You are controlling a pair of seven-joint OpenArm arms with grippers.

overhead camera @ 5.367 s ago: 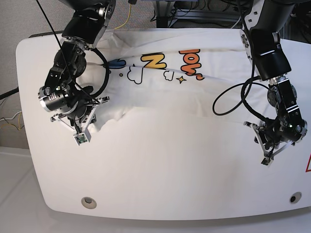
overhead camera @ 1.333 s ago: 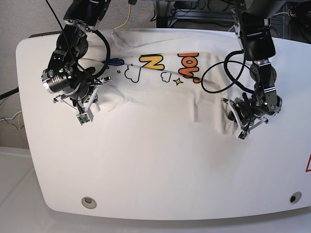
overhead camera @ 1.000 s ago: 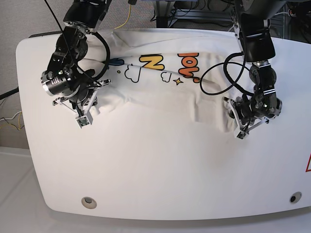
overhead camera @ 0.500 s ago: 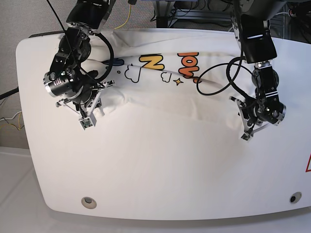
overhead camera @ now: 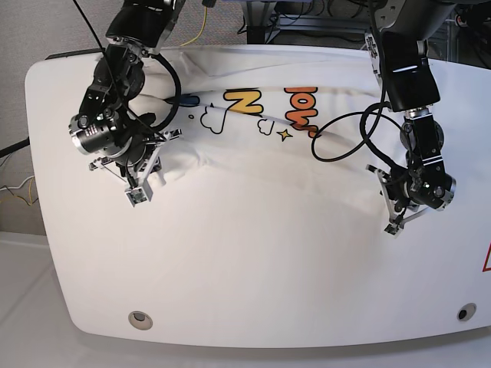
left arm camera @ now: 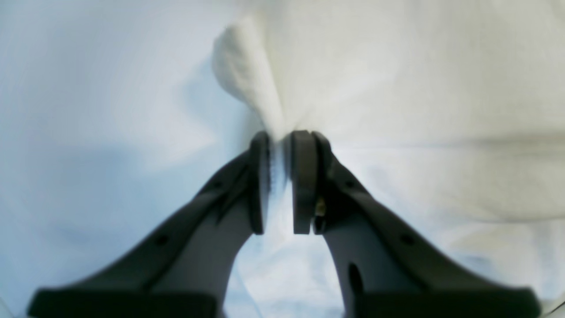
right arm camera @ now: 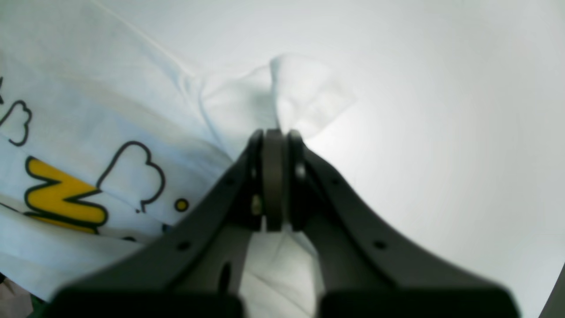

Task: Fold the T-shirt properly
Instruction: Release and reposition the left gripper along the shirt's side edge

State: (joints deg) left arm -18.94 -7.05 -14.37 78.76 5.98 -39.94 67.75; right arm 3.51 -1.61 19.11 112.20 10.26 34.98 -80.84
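The white T-shirt (overhead camera: 253, 157) lies across the far half of the white table (overhead camera: 253, 276), its print of a yellow N and orange letters facing up. My left gripper (overhead camera: 386, 198) is at the shirt's front right hem. In the left wrist view it (left arm camera: 280, 139) is shut on a pinched fold of T-shirt (left arm camera: 397, 88) cloth. My right gripper (overhead camera: 151, 170) is at the front left corner. The right wrist view shows it (right arm camera: 274, 134) shut on a bunched corner of the T-shirt (right arm camera: 88, 110), beside the cloud outlines.
A black cable (overhead camera: 337, 142) loops from the left arm over the shirt's right side. The table's near edge has two round holes (overhead camera: 139, 319) (overhead camera: 462, 313). A red mark (overhead camera: 486, 261) sits at the right edge. Cables and equipment stand behind the table.
My left gripper has moved right and toward the front with the hem, and the bunched folds at the shirt's front right have pulled flatter. The right gripper has shifted slightly forward.
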